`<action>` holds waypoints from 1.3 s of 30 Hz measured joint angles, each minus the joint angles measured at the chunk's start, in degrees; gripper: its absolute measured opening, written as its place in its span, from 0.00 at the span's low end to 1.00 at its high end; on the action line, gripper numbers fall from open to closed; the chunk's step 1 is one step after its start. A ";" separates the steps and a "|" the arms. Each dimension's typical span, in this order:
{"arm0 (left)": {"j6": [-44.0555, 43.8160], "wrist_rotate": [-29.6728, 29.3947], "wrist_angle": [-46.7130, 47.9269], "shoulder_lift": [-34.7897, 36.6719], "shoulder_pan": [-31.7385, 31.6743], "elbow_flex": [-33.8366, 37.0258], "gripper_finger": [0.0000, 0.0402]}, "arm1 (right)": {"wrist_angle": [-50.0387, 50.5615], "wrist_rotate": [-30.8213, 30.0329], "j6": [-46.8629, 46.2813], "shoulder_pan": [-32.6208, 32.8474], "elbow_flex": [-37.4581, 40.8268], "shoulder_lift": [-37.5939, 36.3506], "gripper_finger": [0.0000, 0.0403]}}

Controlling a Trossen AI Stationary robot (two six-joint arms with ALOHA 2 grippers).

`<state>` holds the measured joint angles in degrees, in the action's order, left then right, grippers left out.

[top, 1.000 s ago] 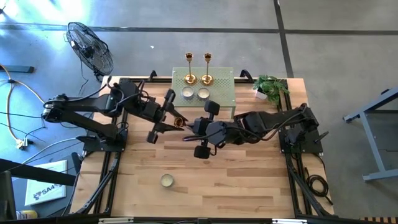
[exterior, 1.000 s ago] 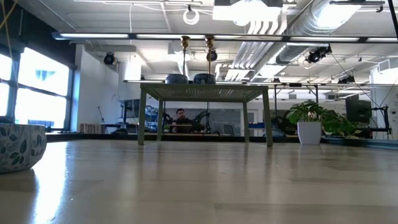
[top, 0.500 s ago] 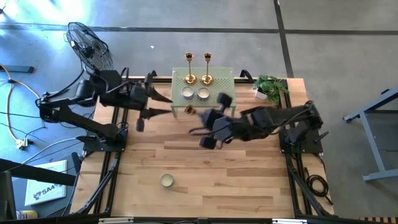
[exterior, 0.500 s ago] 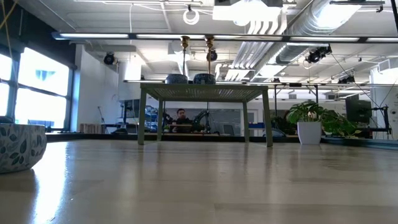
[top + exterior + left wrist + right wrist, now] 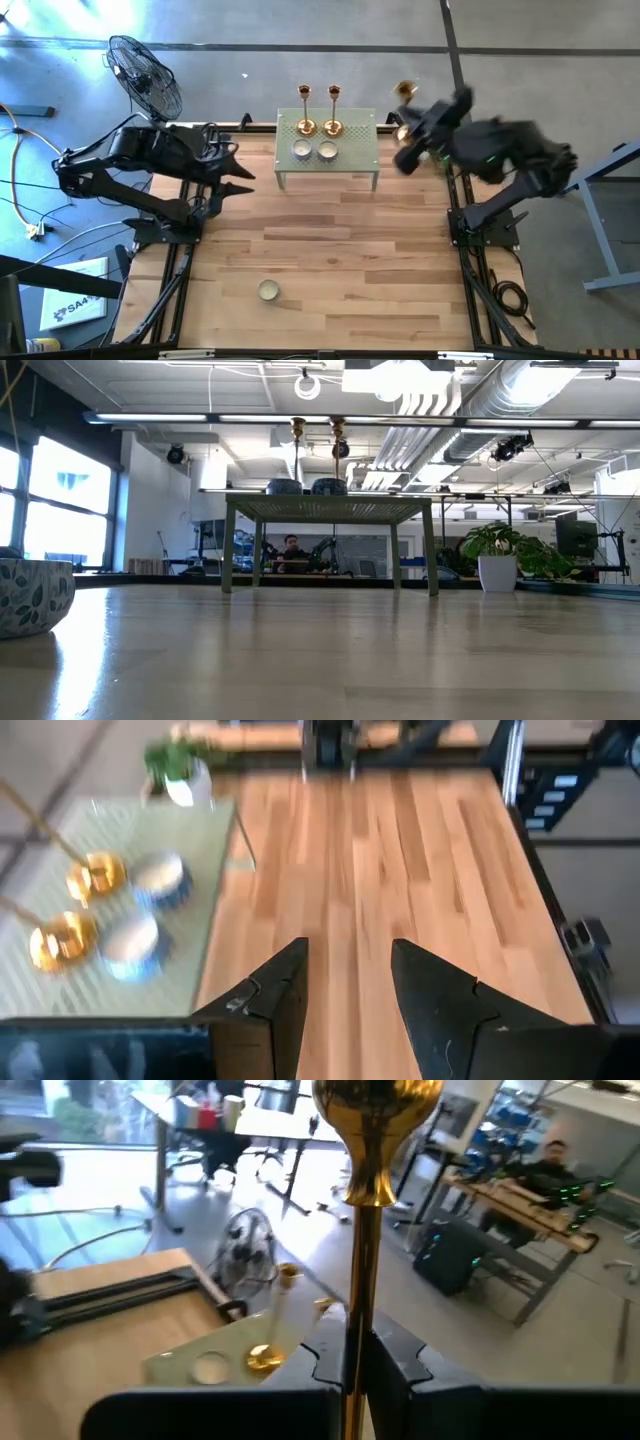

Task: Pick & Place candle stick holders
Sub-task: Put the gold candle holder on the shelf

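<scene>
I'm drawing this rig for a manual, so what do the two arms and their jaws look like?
Both arms are dark, nearly black, built from chunky jointed segments on black frame bases at the table's side edges. The left gripper has two flat, wedge-shaped black fingers with angular edges. The right gripper has matching dark fingers with notched inner faces. A black cable coils by the right base. No markings show.

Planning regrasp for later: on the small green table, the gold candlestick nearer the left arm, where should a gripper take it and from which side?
Judging by shape: grip the thin stem of that candlestick, midway between flared base and cup top. It stands upright beside a second candlestick, with two small bowls in front, so come from above, or level from the green table's open outer side, fingers straddling the stem.
</scene>
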<state>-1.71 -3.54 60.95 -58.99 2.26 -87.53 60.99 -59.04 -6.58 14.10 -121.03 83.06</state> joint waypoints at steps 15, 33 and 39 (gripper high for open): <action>-7.59 0.05 3.19 2.63 0.00 0.02 0.35 | 0.38 8.12 7.80 -18.73 0.00 -14.25 0.02; -9.97 -0.27 3.13 3.35 0.00 0.02 0.35 | -40.09 52.07 7.33 -46.78 35.22 -17.10 0.02; -10.65 -0.03 3.10 3.41 0.00 0.04 0.35 | -58.65 64.25 -0.84 -52.39 50.73 -16.91 0.02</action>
<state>-12.37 -3.57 64.05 -55.57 2.26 -87.48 2.35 5.21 -7.42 -38.29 -70.30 66.15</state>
